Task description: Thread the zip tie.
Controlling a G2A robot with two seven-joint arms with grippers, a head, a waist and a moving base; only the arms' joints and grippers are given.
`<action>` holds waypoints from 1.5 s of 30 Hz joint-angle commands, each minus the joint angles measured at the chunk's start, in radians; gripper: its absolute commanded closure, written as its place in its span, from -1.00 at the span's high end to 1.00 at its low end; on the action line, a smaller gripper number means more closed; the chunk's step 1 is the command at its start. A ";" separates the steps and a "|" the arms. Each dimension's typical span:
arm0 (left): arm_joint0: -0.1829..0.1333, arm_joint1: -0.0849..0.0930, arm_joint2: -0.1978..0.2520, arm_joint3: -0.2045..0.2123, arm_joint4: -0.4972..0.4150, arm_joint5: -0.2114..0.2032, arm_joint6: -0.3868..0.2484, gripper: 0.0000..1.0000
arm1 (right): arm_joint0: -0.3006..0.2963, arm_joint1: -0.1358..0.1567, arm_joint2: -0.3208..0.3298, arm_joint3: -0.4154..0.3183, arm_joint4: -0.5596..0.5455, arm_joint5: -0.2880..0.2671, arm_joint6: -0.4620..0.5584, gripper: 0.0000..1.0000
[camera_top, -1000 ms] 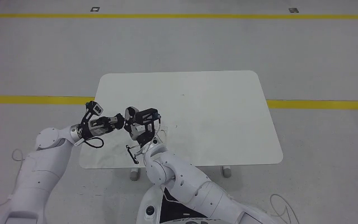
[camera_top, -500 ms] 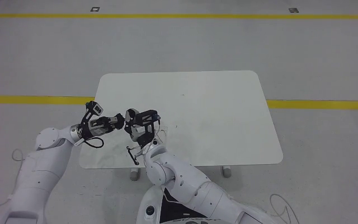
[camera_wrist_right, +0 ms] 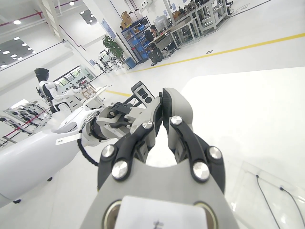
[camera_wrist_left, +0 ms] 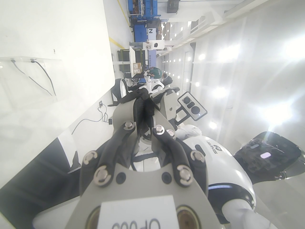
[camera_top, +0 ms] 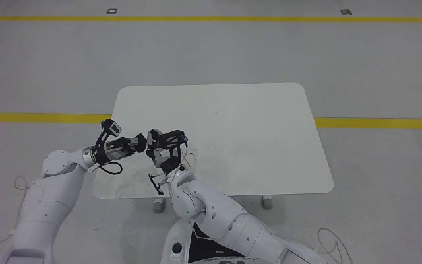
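Over the left part of the table, about midway between its front and back edges, I have both pincers tip to tip. The left gripper (camera_wrist_left: pixel 143 106) is pinched shut on a dark strip I take for the zip tie (camera_wrist_left: pixel 142 97), which pokes past its fingertips toward the right gripper (camera_wrist_right: pixel 163 107). That one's fingers are pressed together, and I can make out nothing between them. I judge the tie's long axis runs along the line joining them, with the right gripper just beside the free end.
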 commanded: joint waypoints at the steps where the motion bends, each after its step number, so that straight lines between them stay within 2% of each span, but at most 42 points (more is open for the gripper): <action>1: 0.000 0.000 0.000 0.000 0.000 0.000 0.000 -1.00 | 0.000 0.000 0.000 -0.002 -0.003 0.006 -0.003 1.00; 5: 0.000 0.000 0.000 0.000 0.000 0.000 0.000 -1.00 | -0.008 0.004 0.007 -0.025 -0.015 0.014 -0.017 1.00; 8: 0.000 0.000 0.000 0.000 0.000 0.000 0.000 -1.00 | -0.030 0.016 0.030 -0.057 -0.015 -0.039 -0.011 1.00; 12: 0.000 0.000 0.000 0.000 0.000 0.000 0.000 -1.00 | -0.075 0.041 0.089 -0.121 -0.002 -0.130 0.027 1.00; 16: 0.000 0.000 0.000 0.000 0.000 0.000 0.000 -1.00 | -0.130 0.071 0.164 -0.201 0.063 -0.262 0.109 1.00; 18: 0.000 0.000 0.000 0.000 0.000 0.000 0.000 -1.00 | -0.146 0.081 0.188 -0.221 0.079 -0.299 0.149 1.00; 30: 0.000 0.000 0.000 0.000 0.000 0.000 0.000 -1.00 | -0.156 0.084 0.201 -0.229 0.100 -0.310 0.166 1.00; 31: 0.000 0.000 0.000 0.000 0.000 0.000 0.000 -1.00 | -0.161 0.086 0.208 -0.232 0.119 -0.321 0.170 1.00; 32: 0.000 0.000 0.000 0.000 0.000 0.000 0.000 -1.00 | -0.174 0.085 0.217 -0.237 0.190 -0.356 0.182 1.00; 33: 0.000 0.000 0.000 0.000 0.000 0.000 0.000 -1.00 | -0.184 0.086 0.239 -0.233 0.295 -0.405 0.218 1.00; 37: 0.000 0.000 0.000 0.000 0.000 0.000 0.000 -1.00 | -0.188 0.099 0.302 -0.217 0.510 -0.510 0.379 1.00; 42: 0.000 0.000 0.000 0.000 0.000 0.000 0.000 -1.00 | -0.192 0.118 0.355 -0.221 0.741 -0.511 0.621 1.00; 44: 0.000 0.000 0.000 0.000 0.000 0.000 0.000 -1.00 | -0.191 0.125 0.372 -0.228 0.806 -0.511 0.694 1.00; 45: 0.000 0.000 0.000 0.000 0.000 0.000 0.000 -1.00 | -0.191 0.125 0.372 -0.228 0.806 -0.511 0.694 1.00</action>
